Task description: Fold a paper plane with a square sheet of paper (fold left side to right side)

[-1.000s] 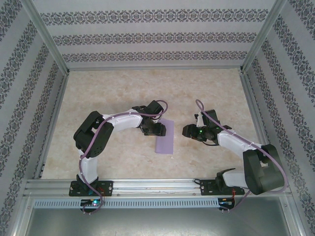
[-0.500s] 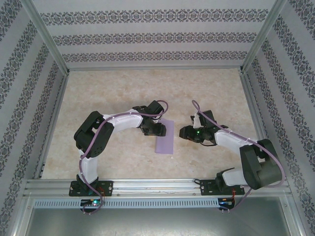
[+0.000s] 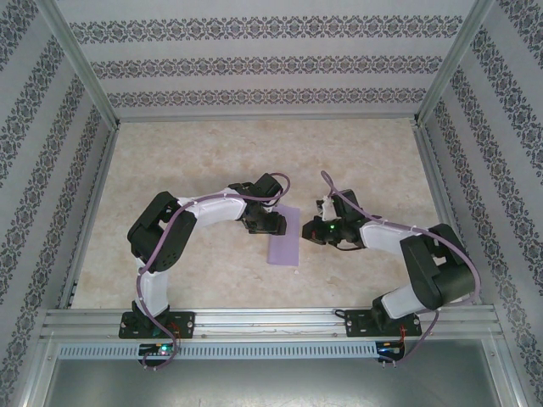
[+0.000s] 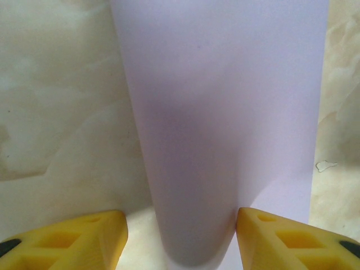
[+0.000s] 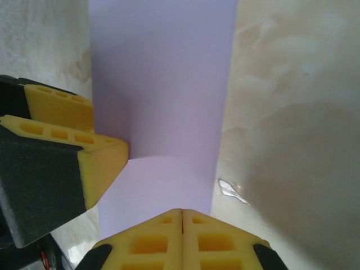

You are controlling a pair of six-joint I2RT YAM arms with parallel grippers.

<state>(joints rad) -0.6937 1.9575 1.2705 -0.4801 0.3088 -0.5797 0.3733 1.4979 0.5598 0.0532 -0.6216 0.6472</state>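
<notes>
While the left tool (image 4: 180,228) gapes astride the square sheet of paper (image 4: 225,112), the closed right tool's (image 5: 181,216) push may skew it.

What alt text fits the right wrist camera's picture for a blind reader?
A lavender sheet of paper, folded over, runs up the middle of a beige table. The right gripper is shut at its near edge; the left gripper's fingers sit at its left side.
</notes>
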